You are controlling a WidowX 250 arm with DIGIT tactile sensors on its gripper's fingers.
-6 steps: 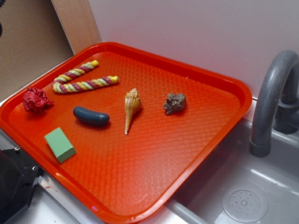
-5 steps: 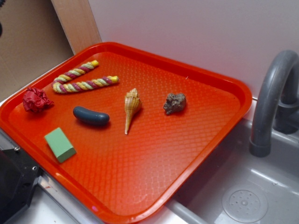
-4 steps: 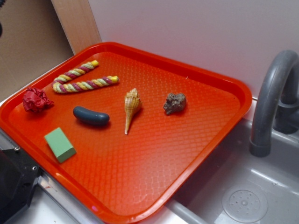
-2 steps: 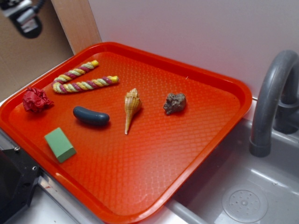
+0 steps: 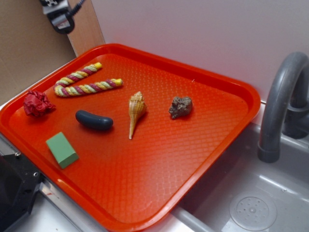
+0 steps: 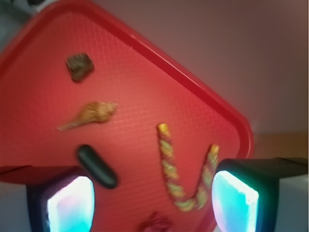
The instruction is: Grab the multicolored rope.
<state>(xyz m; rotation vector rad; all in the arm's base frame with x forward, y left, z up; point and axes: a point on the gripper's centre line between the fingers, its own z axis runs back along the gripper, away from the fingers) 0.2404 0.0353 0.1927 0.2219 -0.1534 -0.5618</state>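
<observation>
The twisted rope of yellow, maroon and pale strands (image 5: 82, 81) lies bent into a narrow V at the far left corner of the orange plastic tray (image 5: 212, 145), both ends pointing toward the middle, the fold near the rim. Nothing touches it. The black tool (image 6: 153, 195) hangs high above that corner, well apart from the rope, and from the side only a bit of it shows at the top edge of the view. Through the wrist camera its two lit pads (image 6: 72, 205) stand wide apart, with nothing between them, and the rope's fold sits roughly between them lower in the picture.

Risks, as I judge them: the crumpled red ball of paper or cloth (image 5: 37, 103) sits just beside the fold, so a descent a little off to that side could catch it instead, or nudge it into the rope. The dark blue oblong capsule-shaped piece (image 5: 94, 120) is near too, though farther. The two legs lie close together; closing across both is fine, but pinching one strand near its end could let the soft cord slip out on the lift. The tray rim is close behind the fold and could foul a finger. The wrist view is blurred, so alignment is hard to trust.
</observation>
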